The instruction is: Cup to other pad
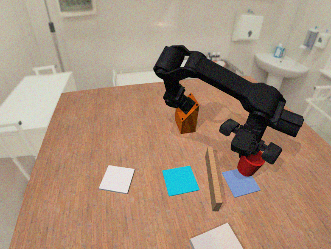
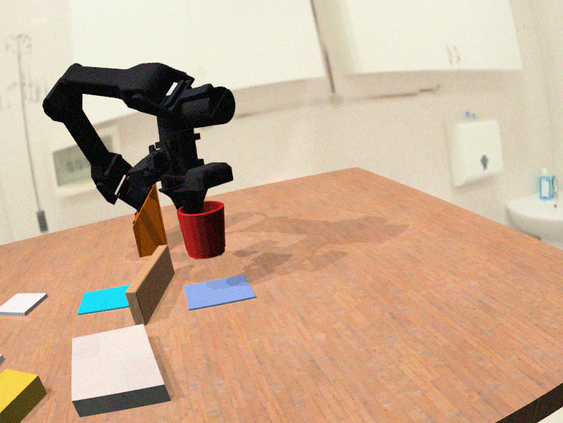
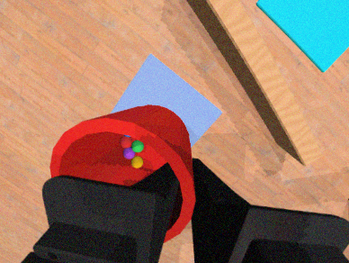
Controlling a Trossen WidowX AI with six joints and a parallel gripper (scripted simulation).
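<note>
My gripper (image 1: 253,154) (image 2: 194,205) (image 3: 186,163) is shut on the rim of the red cup (image 1: 248,166) (image 2: 203,232) (image 3: 148,121). It holds the cup upright in the air, a little above the pale blue pad (image 1: 242,185) (image 2: 219,291) (image 3: 167,90). Several coloured marbles (image 3: 132,151) lie in the bottom of the cup. The cyan pad (image 1: 180,180) (image 2: 103,299) (image 3: 315,27) lies to the left. A wooden bar (image 1: 214,179) (image 2: 150,284) (image 3: 265,81) stands on edge between the two pads.
A white pad (image 1: 116,178) (image 2: 20,302) lies further left. A white block (image 1: 216,238) (image 2: 113,364) sits near the front edge, with a yellow block (image 2: 16,390) beside it. The arm's orange base (image 1: 187,120) (image 2: 147,224) stands behind the pads.
</note>
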